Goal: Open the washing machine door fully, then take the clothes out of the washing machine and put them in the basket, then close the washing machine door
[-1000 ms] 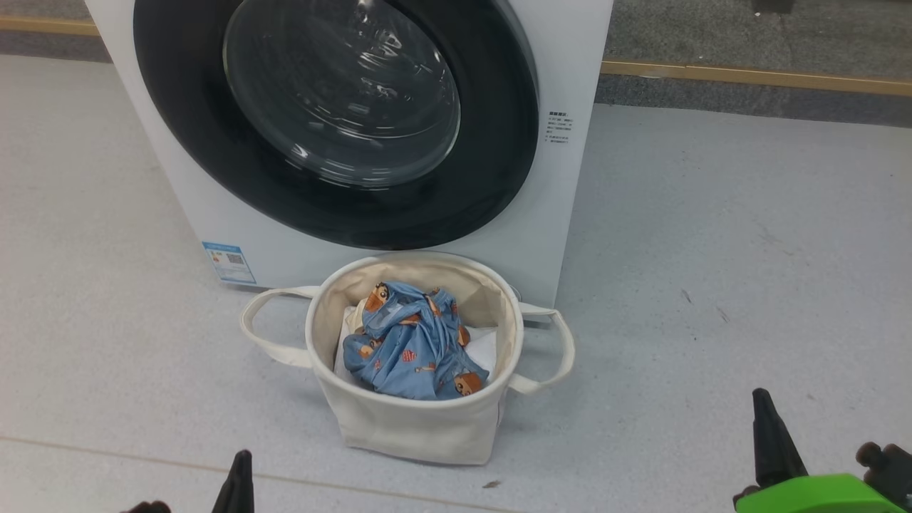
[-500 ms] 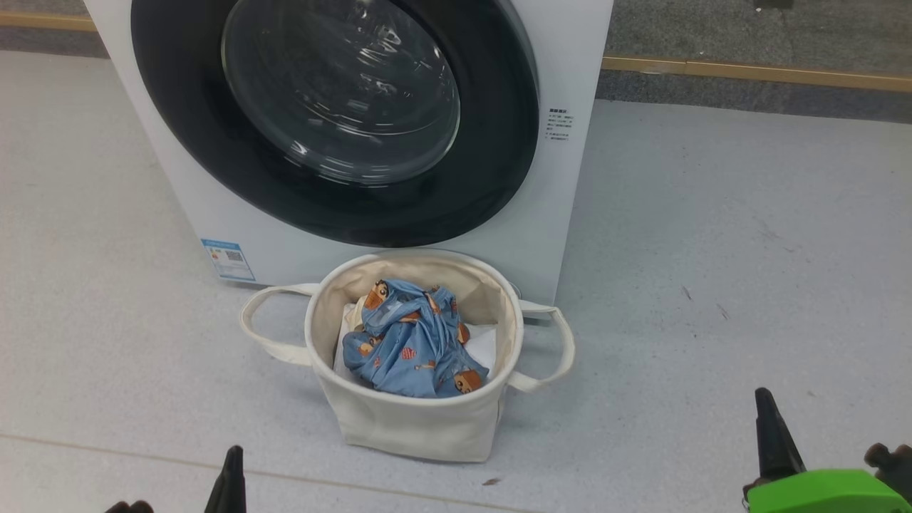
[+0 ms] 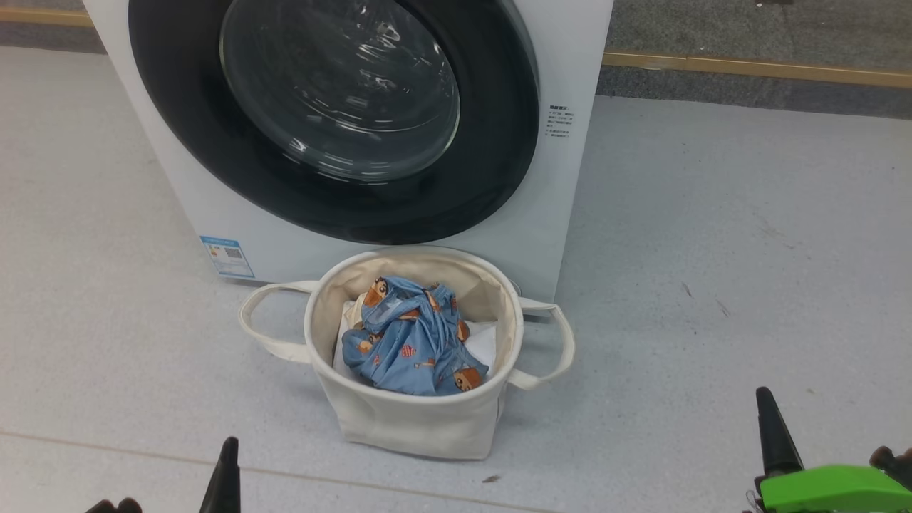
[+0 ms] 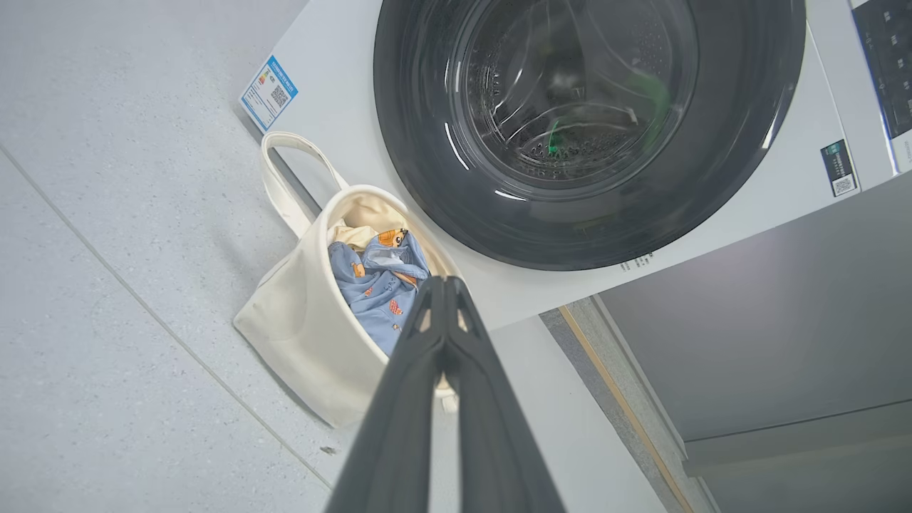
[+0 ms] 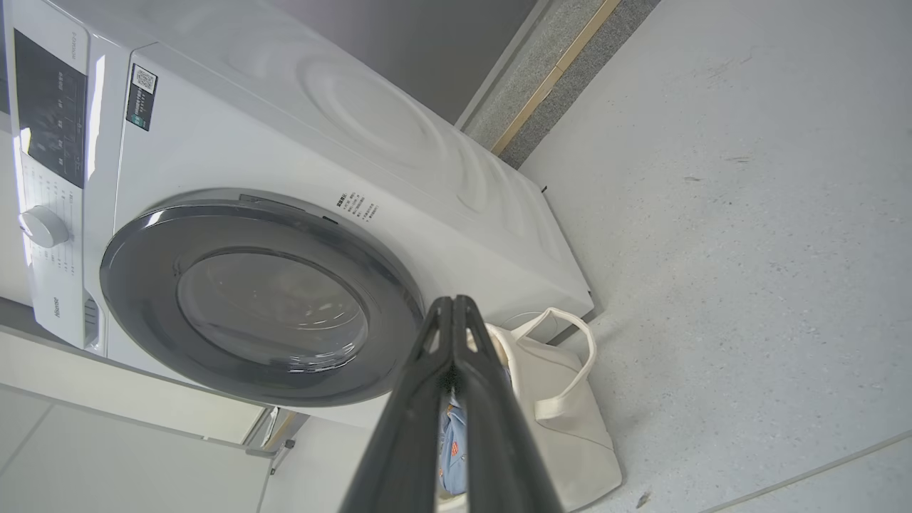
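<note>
The washing machine (image 3: 570, 57) stands at the back with its washing machine door (image 3: 335, 107) lying shut against its front. Right before it sits the basket (image 3: 413, 427), and the blue bear-print clothes (image 3: 410, 342) lie bunched inside. My left gripper (image 3: 228, 470) is shut at the lower left, well short of the basket. At the lower right, apart from everything, my right gripper (image 3: 773, 434) is shut too. In the left wrist view the left gripper (image 4: 443, 285) points at the basket (image 4: 306, 328) and clothes (image 4: 374, 285). In the right wrist view the right gripper (image 5: 452, 303) points between door (image 5: 263, 306) and basket (image 5: 563, 420).
A plain white sheet (image 3: 484, 345) lies under the clothes in the basket. Pale grey floor (image 3: 712, 249) spreads to both sides of the machine. A wooden strip (image 3: 755, 69) and dark band run along the back. A green part (image 3: 826, 488) sits on my right wrist.
The head camera has tilted slightly, so the whole picture has slid up a little. My left gripper has drifted a bit to the left. Door, basket and clothes have not moved.
</note>
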You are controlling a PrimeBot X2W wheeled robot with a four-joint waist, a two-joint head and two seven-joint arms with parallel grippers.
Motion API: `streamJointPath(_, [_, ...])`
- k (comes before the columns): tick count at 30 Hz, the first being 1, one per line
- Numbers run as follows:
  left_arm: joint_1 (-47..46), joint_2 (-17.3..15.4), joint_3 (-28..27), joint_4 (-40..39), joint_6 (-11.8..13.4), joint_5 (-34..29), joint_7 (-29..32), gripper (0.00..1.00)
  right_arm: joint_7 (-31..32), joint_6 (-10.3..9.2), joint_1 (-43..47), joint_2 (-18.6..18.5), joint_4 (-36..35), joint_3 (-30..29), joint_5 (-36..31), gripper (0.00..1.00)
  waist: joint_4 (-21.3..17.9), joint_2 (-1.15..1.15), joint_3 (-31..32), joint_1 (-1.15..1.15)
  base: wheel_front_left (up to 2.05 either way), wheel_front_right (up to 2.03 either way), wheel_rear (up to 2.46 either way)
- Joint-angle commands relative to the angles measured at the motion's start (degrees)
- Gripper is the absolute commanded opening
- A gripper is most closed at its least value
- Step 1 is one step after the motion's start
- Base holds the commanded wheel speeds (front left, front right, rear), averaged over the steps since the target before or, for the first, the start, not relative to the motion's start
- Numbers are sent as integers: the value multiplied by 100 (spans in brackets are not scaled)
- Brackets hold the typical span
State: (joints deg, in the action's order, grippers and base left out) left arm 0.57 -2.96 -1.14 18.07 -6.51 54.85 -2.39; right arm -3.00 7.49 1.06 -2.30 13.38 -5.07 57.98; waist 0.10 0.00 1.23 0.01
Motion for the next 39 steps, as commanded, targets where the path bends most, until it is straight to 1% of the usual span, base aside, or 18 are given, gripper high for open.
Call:
streamJointPath(1, [-315, -17, -165, -219, -34, 212, 44, 0, 58, 1, -346, -57, -156, 35, 200, 0, 0, 0, -4, 0, 0, 0, 0])
streamJointPath(39, [-581, 2, -441, -352, -81, 2799, 666, 0, 703, 0, -623, -70, 6, -84, 2577, 0, -7, 0, -105, 0, 0, 0, 0])
